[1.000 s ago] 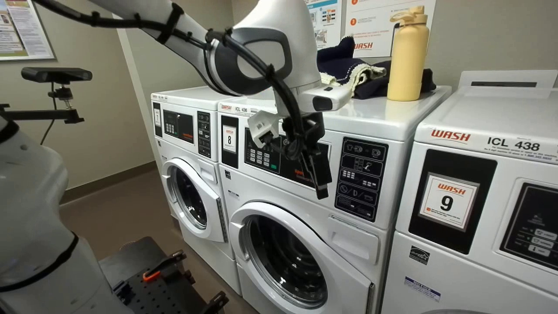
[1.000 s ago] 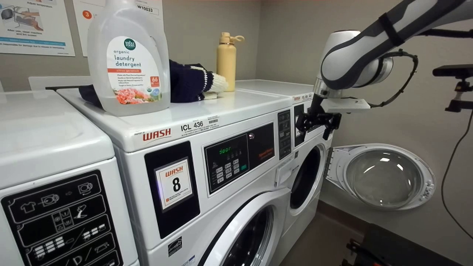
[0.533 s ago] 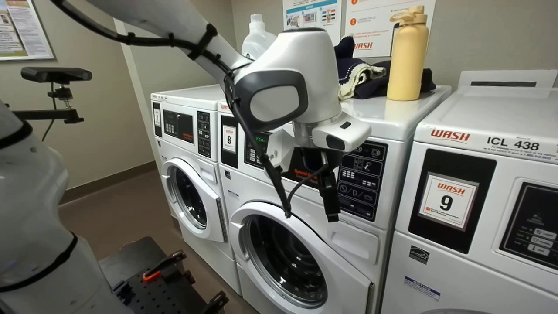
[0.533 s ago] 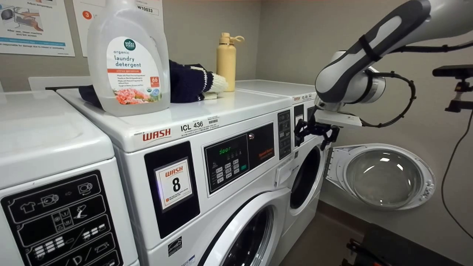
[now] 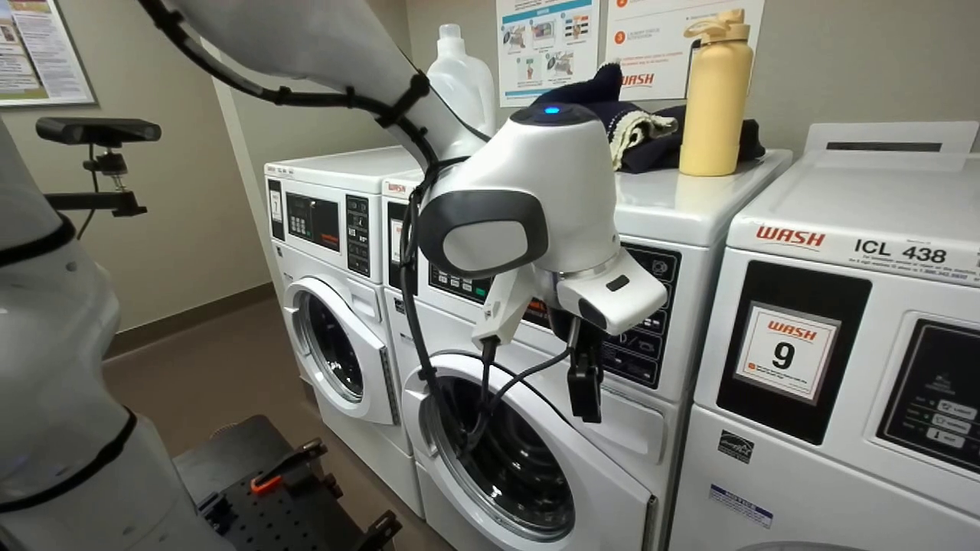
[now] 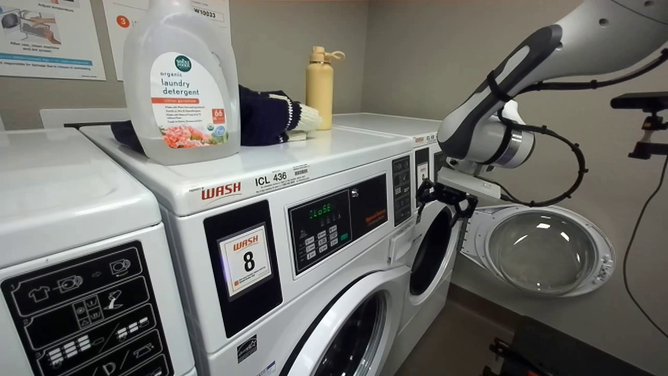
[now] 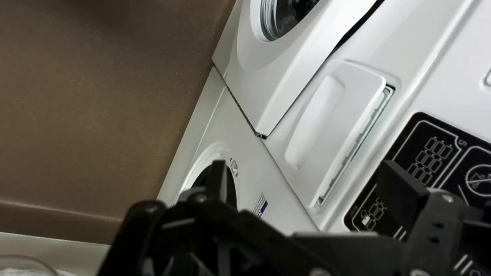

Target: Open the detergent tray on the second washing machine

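Observation:
The second washing machine, white with an "8" sticker, shows in both exterior views (image 5: 528, 352) (image 6: 334, 292). Its round glass door is shut. Its detergent tray is a white slanted rectangular front (image 5: 632, 428), also in an exterior view (image 6: 403, 244). In the wrist view the tray (image 7: 345, 111) lies ahead with a narrow gap along its panel-side edge. My gripper (image 7: 307, 168) is open and empty, its black fingers (image 7: 219, 176) spread wide, apart from the tray. It hangs in front of the machine near tray height in both exterior views (image 5: 586, 409) (image 6: 440, 208).
The "9" washer (image 5: 842, 344) stands beside it; its round door (image 6: 543, 250) is swung open. Black button panels (image 5: 643, 337) sit above the tray. A detergent jug (image 6: 182, 104), yellow bottle (image 5: 716, 107) and dark cloth (image 6: 271, 115) rest on the machine tops.
The arm and gripper have come down from the control panel to about tray height, moving slightly right in an exterior view. The "8" machine's green display text has changed. The gripper stays open.

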